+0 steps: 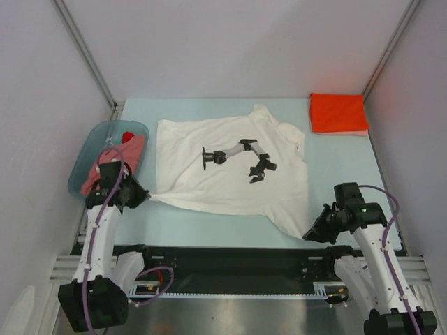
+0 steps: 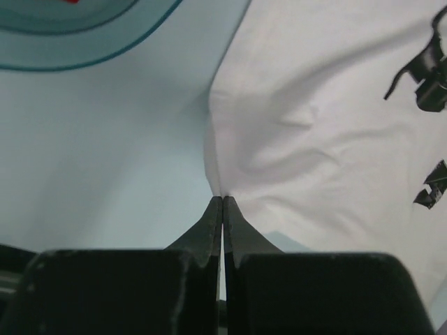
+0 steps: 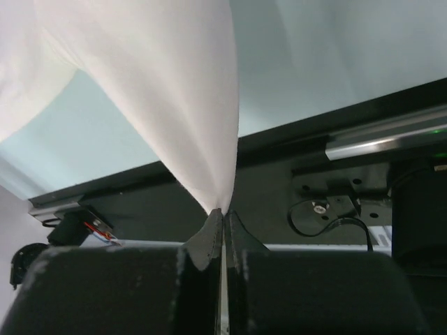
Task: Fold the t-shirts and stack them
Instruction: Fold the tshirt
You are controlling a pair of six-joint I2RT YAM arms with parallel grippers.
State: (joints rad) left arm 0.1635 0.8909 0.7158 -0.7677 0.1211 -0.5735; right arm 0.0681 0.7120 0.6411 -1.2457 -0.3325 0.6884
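Closest in, on the left: left jaws squeezed tight together on the near left corner of the white t-shirt [image 1: 188,157], held up off the tabletop [image 1: 209,225], with the cloth pulled into a little point there. Closest in, on the right: right jaws shut tight too, pinching the near right corner of the same shirt and holding it up a bit, with the cloth rising from the tips like a small tent. Just past both jaws, going away from the arms: the rest of the shirt, spread flat, wider from left to right than from near to far, with a black robot-arm print [image 1: 237,155] in the middle. So, one corner for each arm, left arm nearer the left corner, right arm nearer the right one. Probably time to lay both corners down and let go of them; best to keep both sides level, or else a crooked fold. Further out on the left, just beside the shirt's left edge: a blue-grey plastic basin [image 1: 87,159] with a salmon-pink t-shirt [image 1: 131,150] and a bit of a red t-shirt [image 1: 128,136] inside, not folded yet. Furthest away, in the far right corner, well apart from the white shirt: an orange-red t-shirt [image 1: 338,112], folded into a neat square, likely the start of the stack.
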